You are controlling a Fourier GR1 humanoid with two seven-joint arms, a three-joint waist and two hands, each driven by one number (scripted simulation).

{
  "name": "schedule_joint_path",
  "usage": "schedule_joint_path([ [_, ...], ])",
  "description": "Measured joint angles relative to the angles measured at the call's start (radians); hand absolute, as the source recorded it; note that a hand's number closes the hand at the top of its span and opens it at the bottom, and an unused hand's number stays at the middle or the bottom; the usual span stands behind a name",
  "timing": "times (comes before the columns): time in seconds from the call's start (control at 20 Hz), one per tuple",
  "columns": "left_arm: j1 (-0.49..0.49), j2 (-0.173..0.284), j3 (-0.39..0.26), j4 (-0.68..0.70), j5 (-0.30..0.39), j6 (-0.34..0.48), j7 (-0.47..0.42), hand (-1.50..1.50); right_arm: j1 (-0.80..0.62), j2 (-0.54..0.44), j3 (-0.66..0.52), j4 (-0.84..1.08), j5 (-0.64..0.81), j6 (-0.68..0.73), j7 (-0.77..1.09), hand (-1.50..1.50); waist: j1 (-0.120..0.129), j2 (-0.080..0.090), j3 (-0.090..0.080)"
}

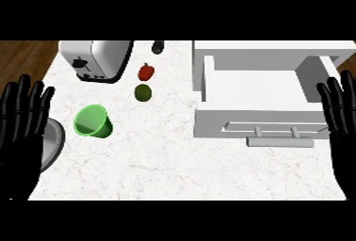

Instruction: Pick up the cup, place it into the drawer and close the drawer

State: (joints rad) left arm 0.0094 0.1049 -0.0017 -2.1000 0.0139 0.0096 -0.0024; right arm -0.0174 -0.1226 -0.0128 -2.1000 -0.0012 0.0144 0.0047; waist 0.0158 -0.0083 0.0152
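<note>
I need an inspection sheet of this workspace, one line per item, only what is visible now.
Surface: white marbled counter.
Job's things: green cup on the counter, left of the open drawer; drawer handle faces the robot.
Clutter: toaster, red pepper, dark green fruit, dark object at the far edge, grey plate at the left edge.
Hands: left hand and right hand open, resting at the sides.
Cables: nothing seen.
Surroundings: wooden floor.

- your green cup [93, 121] sits on the counter [173, 164], left of the open drawer [261, 101].
- your left hand [21, 122] rests open at the left edge, your right hand [341, 117] at the right.
- toaster [97, 59] stands top left, two small fruits [144, 82] beside it.
</note>
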Motion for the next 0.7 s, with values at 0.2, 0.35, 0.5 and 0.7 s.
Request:
schedule_joint_path([
  [0.2,-0.023,0.078,0.091,0.059,0.140,-0.124,-0.041,-1.50,-0.010,0.016,0.003,0.001,-0.005,-0.004,-0.009,-1.50,-0.010,0.006,-0.010],
  [0.35,-0.052,0.137,0.151,0.151,0.280,-0.231,-0.046,-1.50,-0.006,0.011,0.016,0.006,-0.016,0.014,0.000,-1.50,-0.017,0.010,-0.014],
  [0.5,-0.073,0.162,0.200,0.252,0.416,-0.283,0.013,-1.50,-0.010,-0.006,0.033,0.030,-0.039,0.050,0.046,-1.50,-0.018,0.012,-0.015],
  [0.7,-0.124,0.226,0.275,0.420,0.534,-0.379,0.026,-1.50,-0.049,-0.017,0.036,0.079,-0.054,0.074,0.080,-1.50,-0.018,0.012,-0.016],
])
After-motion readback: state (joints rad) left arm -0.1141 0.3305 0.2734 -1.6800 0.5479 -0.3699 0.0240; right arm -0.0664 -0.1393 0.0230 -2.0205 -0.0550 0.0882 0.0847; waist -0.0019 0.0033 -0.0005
